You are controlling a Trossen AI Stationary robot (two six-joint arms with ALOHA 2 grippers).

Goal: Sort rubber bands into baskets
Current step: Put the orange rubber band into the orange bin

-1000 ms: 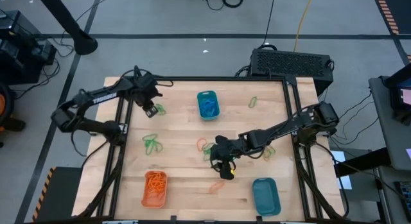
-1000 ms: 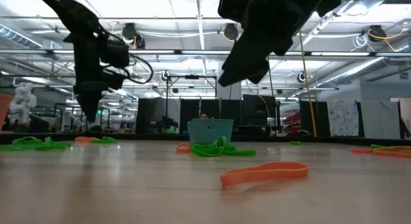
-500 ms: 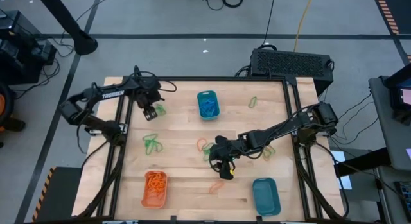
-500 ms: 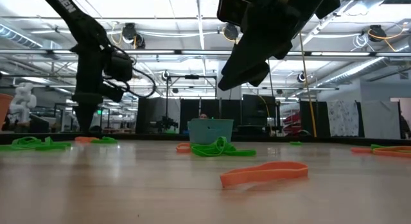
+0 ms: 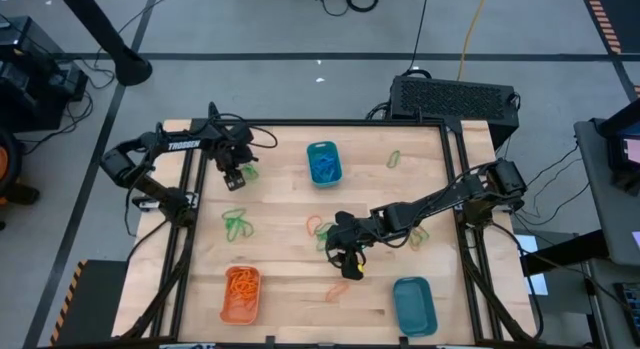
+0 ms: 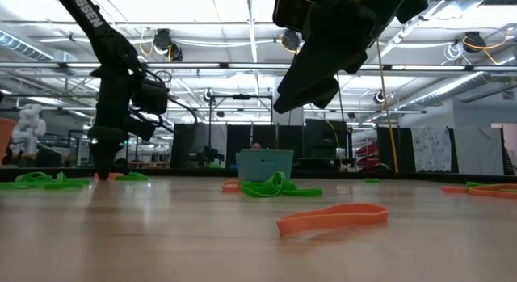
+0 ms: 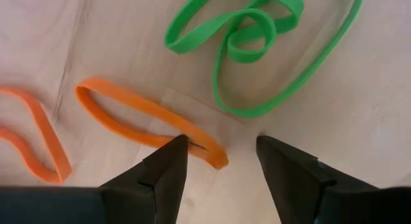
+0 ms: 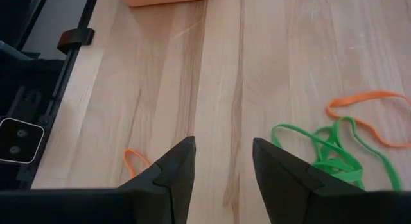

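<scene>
Item 1, my left gripper (image 5: 233, 175): low over the wooden table (image 5: 290, 289) at about ten o'clock from its centre, fingers spread apart and holding nothing. In my left wrist view one fingertip (image 7: 176, 147) rested at the end of an orange rubber band (image 7: 144, 120) lying flat on the wood, with a tangled green rubber band (image 7: 257, 44) just beyond it and a second orange band (image 7: 38, 137) alongside.

Item 2, my right gripper (image 5: 345, 259): raised above the table near centre, slightly toward six o'clock, fingers parted, empty.

Item 3, baskets: teal basket (image 5: 323, 162) at twelve o'clock, blue bands inside; orange basket (image 5: 241, 294) at seven o'clock, orange bands inside; second teal basket (image 5: 414, 304) at five o'clock.

Item 4, loose bands: green cluster (image 5: 237, 224) at nine o'clock; green and orange loops (image 5: 318, 228) just beside my right gripper; one orange loop (image 5: 337, 289) at six o'clock; one green loop (image 5: 394, 159) at one o'clock.
</scene>
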